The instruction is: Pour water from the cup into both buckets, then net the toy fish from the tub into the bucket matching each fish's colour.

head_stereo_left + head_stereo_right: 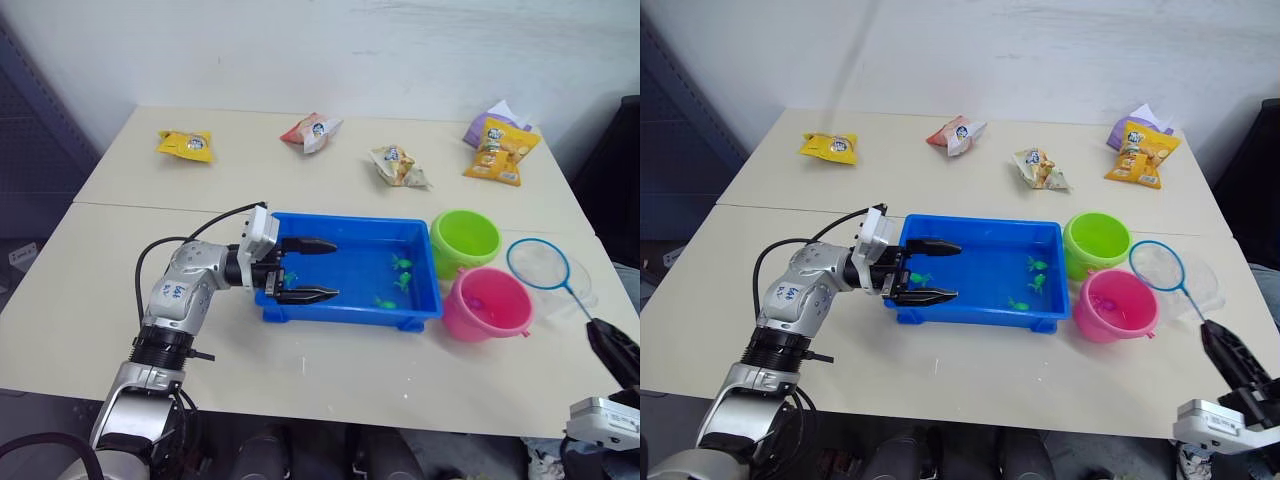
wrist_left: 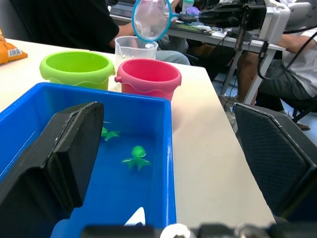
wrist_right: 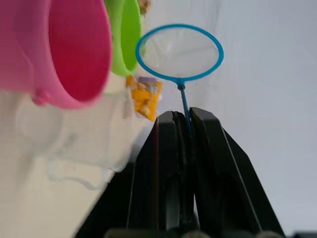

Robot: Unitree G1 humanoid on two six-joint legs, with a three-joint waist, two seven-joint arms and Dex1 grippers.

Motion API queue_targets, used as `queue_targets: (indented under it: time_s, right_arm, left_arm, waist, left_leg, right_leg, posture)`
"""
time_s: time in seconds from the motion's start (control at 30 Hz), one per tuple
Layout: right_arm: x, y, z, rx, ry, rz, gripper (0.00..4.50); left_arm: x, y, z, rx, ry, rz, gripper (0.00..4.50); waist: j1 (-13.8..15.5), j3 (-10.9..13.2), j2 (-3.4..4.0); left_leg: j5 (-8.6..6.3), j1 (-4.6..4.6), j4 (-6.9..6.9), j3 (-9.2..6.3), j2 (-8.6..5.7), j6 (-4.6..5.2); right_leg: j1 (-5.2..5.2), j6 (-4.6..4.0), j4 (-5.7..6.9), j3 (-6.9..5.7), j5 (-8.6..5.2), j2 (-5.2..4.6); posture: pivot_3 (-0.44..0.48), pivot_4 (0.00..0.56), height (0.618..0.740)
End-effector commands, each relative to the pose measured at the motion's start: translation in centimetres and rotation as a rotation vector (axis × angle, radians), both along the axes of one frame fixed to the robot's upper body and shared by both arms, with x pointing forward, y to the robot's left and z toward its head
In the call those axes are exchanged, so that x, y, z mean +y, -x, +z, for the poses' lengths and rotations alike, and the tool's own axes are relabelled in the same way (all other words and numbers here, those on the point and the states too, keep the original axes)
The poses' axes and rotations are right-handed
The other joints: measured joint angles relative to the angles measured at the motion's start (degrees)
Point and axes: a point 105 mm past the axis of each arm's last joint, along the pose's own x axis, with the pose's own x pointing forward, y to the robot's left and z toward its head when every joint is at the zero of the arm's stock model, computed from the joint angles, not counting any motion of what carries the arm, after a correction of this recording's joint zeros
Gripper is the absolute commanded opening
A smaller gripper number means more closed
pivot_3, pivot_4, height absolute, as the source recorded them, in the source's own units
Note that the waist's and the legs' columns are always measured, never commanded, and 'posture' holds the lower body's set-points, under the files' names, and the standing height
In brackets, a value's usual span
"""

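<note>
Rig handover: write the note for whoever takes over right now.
Left gripper: open, its fingers held up over the tub's left end, holding nothing.
Right gripper: shut on the net's handle; net held up over the cup, right of the buckets.
Green bucket and pink bucket stand at the tub's right end.
Done: a pink fish already lies in the pink bucket.
Left: green fish remain in the tub's water; net them into the green bucket.
</note>
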Motion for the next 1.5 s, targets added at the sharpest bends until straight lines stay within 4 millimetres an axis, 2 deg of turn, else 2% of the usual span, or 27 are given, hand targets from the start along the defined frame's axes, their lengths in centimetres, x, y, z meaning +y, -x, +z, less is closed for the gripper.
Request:
queue_targets:
  time_s: [0.03, 0.17, 0.27, 0.33, 0.43, 0.53, 0.63, 0.77, 0.9, 1.0, 1.2, 1.37, 1.4, 1.5]
  right_arm:
    - [3.2, -1.4, 1.6, 0.098, -0.344, 0.157, 0.0]
    - [7.0, -3.5, 3.5, 0.243, -0.517, 0.333, 0.0]
    - [8.7, -5.1, 4.9, 0.336, -0.66, 0.378, 0.0]
    - [9.4, -6.1, 4.8, 0.444, -0.691, 0.362, 0.0]
    - [9.0, -7.7, 5.1, 0.464, -0.573, 0.304, 0.0]
    - [8.5, -9.0, 5.8, 0.389, -0.234, 0.322, 0.0]
    - [7.3, -9.9, 4.8, 0.43, -0.018, 0.365, 0.0]
    - [6.9, -10.8, 4.3, 0.498, 0.055, 0.431, 0.0]
    - [7.5, -11.6, 4.3, 0.501, 0.141, 0.501, 0.0]
    - [7.7, -11.6, 3.5, 0.544, 0.187, 0.536, 0.0]
    - [7.1, -12.7, 2.5, 0.613, 0.238, 0.494, 0.0]
    - [7.3, -12.8, 1.8, 0.704, 0.316, 0.495, 0.0]
    - [6.8, -12.9, 1.4, 0.746, 0.346, 0.453, 0.0]
    - [7.2, -12.7, 1.4, 0.774, 0.363, 0.482, 0.0]
  left_arm:
    - [1.6, 0.2, 0.5, -0.037, -0.008, 0.023, 4.48]
    - [3.3, 0.1, 0.4, -0.039, -0.025, 0.063, 4.48]
    - [4.6, -0.1, 0.4, -0.054, -0.042, 0.102, 4.48]
    - [5.6, -0.3, 0.5, -0.068, -0.051, 0.139, 4.48]
    - [6.5, -0.6, 0.5, -0.079, -0.064, 0.178, 4.48]
    - [6.7, -0.5, 0.5, -0.082, -0.063, 0.195, 4.48]
    - [6.7, -0.2, 0.3, -0.073, -0.072, 0.191, 4.48]
    - [6.6, 0.4, 0.0, -0.054, -0.101, 0.159, 4.48]
    - [6.4, 0.7, 0.0, -0.052, -0.126, 0.132, 4.48]
    - [6.1, 0.8, 0.1, -0.058, -0.139, 0.115, 4.48]
    - [5.4, 0.9, -0.1, -0.067, -0.155, 0.088, 4.48]
    - [5.2, 0.9, -0.1, -0.069, -0.154, 0.082, 4.48]
    - [5.1, 0.9, -0.1, -0.069, -0.151, 0.083, 4.48]
    - [4.9, 0.9, -0.2, -0.067, -0.14, 0.086, 4.48]
  waist:
    - [-0.91, 0.0, 0.0]
    - [-1.3, 0.0, -0.01]
    - [-0.94, 0.01, -0.02]
    - [-0.8, 0.01, -0.03]
    - [-0.15, 0.02, -0.03]
    - [0.55, 0.02, -0.03]
    - [0.56, 0.02, -0.04]
    - [0.33, 0.03, -0.05]
    - [0.0, 0.03, -0.04]
    - [-0.03, 0.03, -0.05]
    - [0.16, 0.03, -0.04]
    - [-0.05, 0.03, -0.04]
    - [-0.09, 0.03, -0.04]
    - [0.05, 0.03, -0.04]
  left_leg:
    - [0.01, 0.01, 0.01, 0.01, 0.01, 0.02]
    - [0.02, 0.05, 0.03, -0.02, 0.05, 0.09]
    - [0.04, 0.0, 0.07, -0.13, 0.06, 0.12]
    - [0.03, -0.06, 0.07, -0.19, 0.05, 0.13]
    - [-0.01, -0.15, 0.06, -0.23, 0.04, 0.2]
    - [-0.07, -0.24, 0.12, -0.2, -0.04, 0.3]
    - [-0.09, -0.35, 0.12, -0.21, -0.07, 0.37]
    - [-0.09, -0.37, 0.14, -0.13, -0.05, 0.38]
    - [-0.08, -0.34, 0.2, -0.12, -0.02, 0.36]
    - [-0.06, -0.33, 0.22, -0.14, 0.0, 0.34]
    - [-0.06, -0.36, 0.26, -0.12, -0.02, 0.35]
    - [-0.06, -0.35, 0.26, -0.13, 0.0, 0.34]
    - [-0.06, -0.35, 0.27, -0.13, 0.0, 0.34]
    - [-0.06, -0.36, 0.28, -0.14, 0.0, 0.34]
  right_leg:
    - [0.0, 0.0, 0.03, 0.01, 0.0, 0.0]
    - [0.03, 0.01, 0.07, 0.01, 0.01, -0.01]
    - [0.02, 0.0, 0.08, -0.07, 0.02, -0.02]
    - [0.02, 0.0, 0.05, -0.12, 0.02, -0.05]
    - [0.02, 0.0, -0.06, -0.21, 0.02, -0.09]
    - [-0.01, 0.03, -0.19, -0.23, 0.03, -0.15]
    - [0.01, 0.11, -0.4, -0.28, 0.08, -0.14]
    - [0.01, 0.15, -0.47, -0.28, 0.1, -0.14]
    - [0.0, 0.15, -0.37, -0.28, 0.1, -0.12]
    - [0.0, 0.14, -0.35, -0.29, 0.1, -0.12]
    - [0.0, 0.14, -0.35, -0.28, 0.1, -0.14]
    - [0.0, 0.14, -0.33, -0.29, 0.1, -0.13]
    - [0.0, 0.14, -0.32, -0.28, 0.1, -0.13]
    - [0.0, 0.14, -0.33, -0.29, 0.1, -0.13]
  posture:
    - [0.0, 0.15, 0.738]
    - [0.0, 0.15, 0.738]
    - [0.0, 0.15, 0.738]
    - [0.0, 0.15, 0.738]
    - [0.0, 0.15, 0.738]
    - [0.0, 0.15, 0.738]
    - [0.0, 0.15, 0.738]
    - [0.0, 0.15, 0.738]
    - [0.0, 0.15, 0.738]
    - [0.0, 0.15, 0.738]
    - [0.0, 0.15, 0.738]
    - [0.0, 0.15, 0.738]
    - [0.0, 0.15, 0.738]
    - [0.0, 0.15, 0.738]
